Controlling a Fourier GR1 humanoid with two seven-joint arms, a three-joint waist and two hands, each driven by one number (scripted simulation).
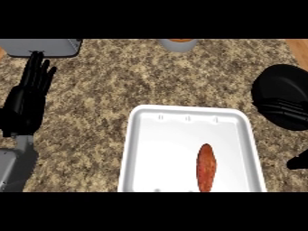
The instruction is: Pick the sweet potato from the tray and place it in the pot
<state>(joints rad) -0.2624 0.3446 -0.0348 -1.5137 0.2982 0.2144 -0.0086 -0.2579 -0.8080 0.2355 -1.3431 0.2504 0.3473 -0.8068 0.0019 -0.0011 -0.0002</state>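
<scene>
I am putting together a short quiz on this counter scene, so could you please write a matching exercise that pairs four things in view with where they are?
Things:
1. sweet potato
2. pot
3. left hand
4. tray

Places:
A. at the view's left, open, fingers pointing up
B. at the counter's right edge, black
C. lying in the right half of the white tray
D. on the counter, low in the view's middle

Pairs: 1-C, 2-B, 3-A, 4-D

Orange-brown sweet potato [206,167] lengthwise in white tray [149,149], right of centre; black pot [286,85] far right
</scene>
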